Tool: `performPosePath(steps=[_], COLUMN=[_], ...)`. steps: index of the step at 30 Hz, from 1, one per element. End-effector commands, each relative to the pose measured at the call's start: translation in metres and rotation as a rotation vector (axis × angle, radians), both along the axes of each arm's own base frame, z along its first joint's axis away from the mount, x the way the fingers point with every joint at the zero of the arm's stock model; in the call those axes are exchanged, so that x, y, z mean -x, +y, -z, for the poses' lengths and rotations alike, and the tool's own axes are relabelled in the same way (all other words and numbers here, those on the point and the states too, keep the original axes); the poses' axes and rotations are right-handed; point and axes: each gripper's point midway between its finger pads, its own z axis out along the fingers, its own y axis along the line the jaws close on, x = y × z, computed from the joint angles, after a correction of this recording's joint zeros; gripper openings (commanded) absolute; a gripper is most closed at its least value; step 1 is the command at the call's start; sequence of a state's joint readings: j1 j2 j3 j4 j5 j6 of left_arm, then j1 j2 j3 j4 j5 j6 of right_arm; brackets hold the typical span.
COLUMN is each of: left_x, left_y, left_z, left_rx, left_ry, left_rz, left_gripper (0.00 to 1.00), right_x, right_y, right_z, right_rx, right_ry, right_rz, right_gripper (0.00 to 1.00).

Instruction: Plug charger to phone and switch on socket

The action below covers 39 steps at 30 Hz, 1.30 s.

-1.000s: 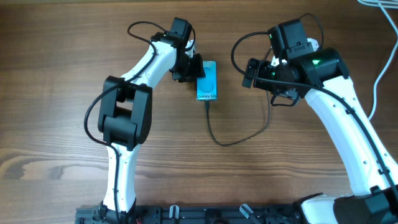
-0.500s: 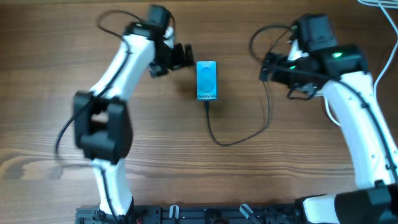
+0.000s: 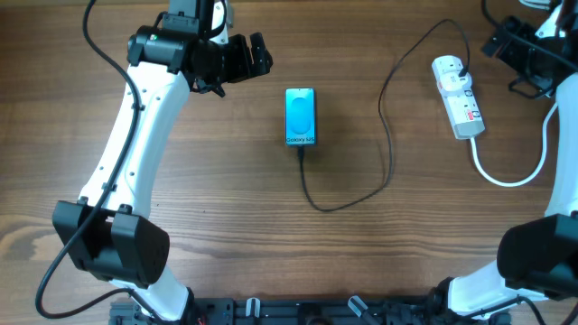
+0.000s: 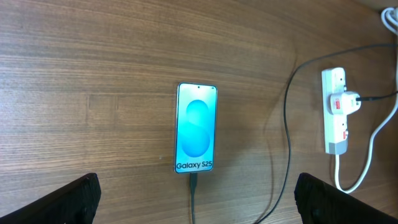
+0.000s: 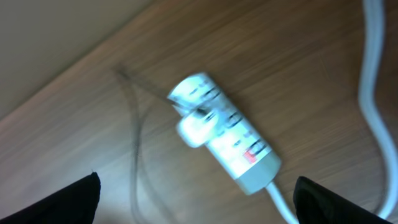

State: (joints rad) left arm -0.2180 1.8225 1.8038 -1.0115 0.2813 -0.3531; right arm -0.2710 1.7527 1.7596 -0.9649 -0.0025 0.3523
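Note:
The phone lies flat mid-table with its cyan screen up, also seen in the left wrist view. The charger is a thin black cable whose tip sits in the phone's near short edge. It loops right and ends at a white plug in the socket, a white strip with red marks, blurred in the right wrist view. My left gripper hangs open up-left of the phone, holding nothing. My right gripper is open beyond the socket's far right.
A thick white cord curls from the socket's near end toward the right table edge. More white cord runs along the right side. The cable's loop lies on the wood in front of the phone.
My left gripper let go beside the phone, opened and swung up-left. The right arm pulled back to the far right corner, uncovering the socket.

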Motion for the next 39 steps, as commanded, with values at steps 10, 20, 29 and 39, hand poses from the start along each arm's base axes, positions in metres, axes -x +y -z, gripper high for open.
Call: performPosePath(steps=[10,20,29,39], left_x=[0.0,-0.001,0.0,0.0], left_y=[0.0,0.0,0.0,0.0], left_z=[0.005,0.005,0.005,0.005], left_rx=[-0.01,-0.01,-0.01,-0.01], left_ry=[0.009,0.009,0.009,0.009], left_rz=[0.003,0.003,0.003,0.003], left_gripper=[1.0,1.0,1.0,1.0], right_x=[0.006,0.006,-0.011,-0.008], right_y=[-0.052,-0.062,-0.046,-0.044], right_z=[0.152,0.202,0.211,0.235], right_rx=[0.072,-0.074,-0.149,-0.168], right_ry=[0.317,0.358,0.316,0.358], right_rz=[0.277,0.283,0.188,0.196], right_gripper=[0.99,1.0,1.0,1.0])
